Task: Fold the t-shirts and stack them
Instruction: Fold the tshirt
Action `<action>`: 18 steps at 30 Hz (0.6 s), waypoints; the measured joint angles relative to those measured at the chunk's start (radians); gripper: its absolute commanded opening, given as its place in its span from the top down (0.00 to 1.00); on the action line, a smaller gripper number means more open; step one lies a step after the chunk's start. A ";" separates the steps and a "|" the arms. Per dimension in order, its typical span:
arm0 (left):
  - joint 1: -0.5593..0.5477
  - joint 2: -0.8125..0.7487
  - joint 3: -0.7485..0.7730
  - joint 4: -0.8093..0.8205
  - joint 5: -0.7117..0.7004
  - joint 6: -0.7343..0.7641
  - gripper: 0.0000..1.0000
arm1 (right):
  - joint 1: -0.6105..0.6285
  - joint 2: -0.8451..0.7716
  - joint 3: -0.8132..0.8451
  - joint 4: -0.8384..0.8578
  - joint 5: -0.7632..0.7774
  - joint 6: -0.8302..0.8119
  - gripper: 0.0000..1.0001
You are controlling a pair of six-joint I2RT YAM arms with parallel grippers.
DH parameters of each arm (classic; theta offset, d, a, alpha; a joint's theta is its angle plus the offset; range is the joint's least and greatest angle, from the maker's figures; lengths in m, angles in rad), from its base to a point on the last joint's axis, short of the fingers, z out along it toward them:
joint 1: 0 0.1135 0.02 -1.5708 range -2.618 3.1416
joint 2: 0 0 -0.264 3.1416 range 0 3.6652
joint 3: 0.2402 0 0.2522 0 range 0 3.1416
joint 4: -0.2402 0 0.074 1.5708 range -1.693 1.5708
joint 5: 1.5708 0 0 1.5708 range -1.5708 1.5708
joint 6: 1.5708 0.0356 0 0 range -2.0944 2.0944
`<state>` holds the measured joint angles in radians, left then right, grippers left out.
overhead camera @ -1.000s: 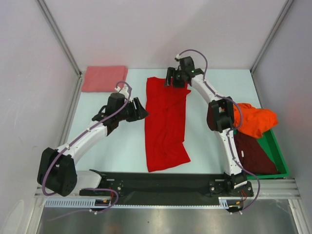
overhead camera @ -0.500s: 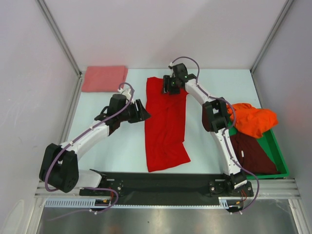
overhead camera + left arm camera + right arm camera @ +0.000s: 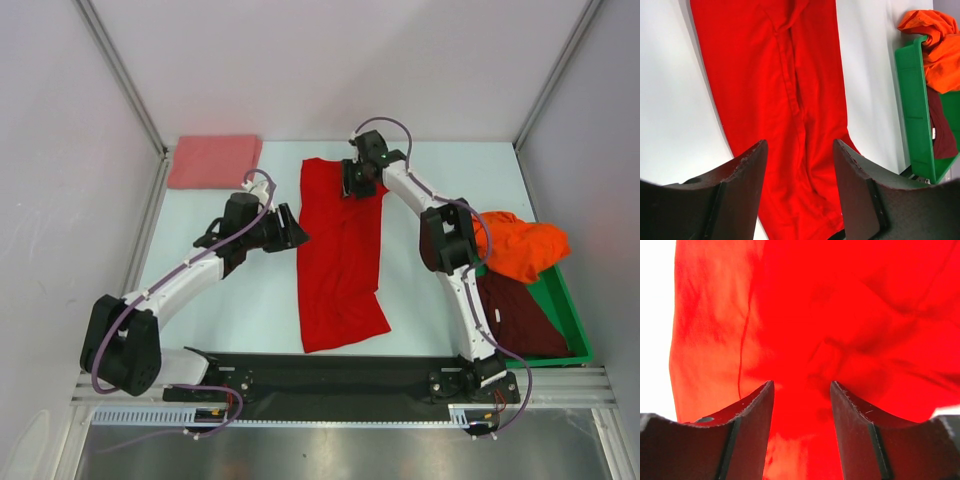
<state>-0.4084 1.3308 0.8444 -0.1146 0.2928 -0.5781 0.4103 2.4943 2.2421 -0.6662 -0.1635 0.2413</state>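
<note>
Jaws apart, left end effector (image 3: 800, 145) flanks the red t-shirt (image 3: 340, 250), right end effector (image 3: 801, 386) tops its far end.

Counter (image 3: 250, 300): pale, smooth, walled on left, back & right. Three things lie directly on it, plus the arm mount.

Red tee (image 3: 340, 250): centre, spread flat as a long strip running far to near. Far end is close to the back edge. Near end is a bit wider & skewed to the right, stopping just short of the black base strip (image 3: 340, 375) that spans the near edge. Creases run lengthwise down the middle.

Pink tee (image 3: 213, 160): far-left corner, folded into a neat rectangle, well apart from the red one.

Green bin (image 3: 562, 305): near-right, along the right wall, w/ bare counter between it & the red tee.
</note>
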 measured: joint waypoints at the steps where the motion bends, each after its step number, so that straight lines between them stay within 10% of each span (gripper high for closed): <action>1: 0.000 -0.002 0.000 0.000 0.000 0.000 0.39 | 0.000 -0.017 -0.024 -0.004 0.000 0.000 0.46; 18: 0.000 -0.024 -0.003 0.000 0.008 0.001 0.39 | 0.073 -0.088 0.011 -0.101 0.203 -0.039 0.55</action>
<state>-0.4084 1.3067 0.8410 -0.1150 0.3004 -0.5770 0.4831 2.4065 2.2536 -0.7677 0.0391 0.2020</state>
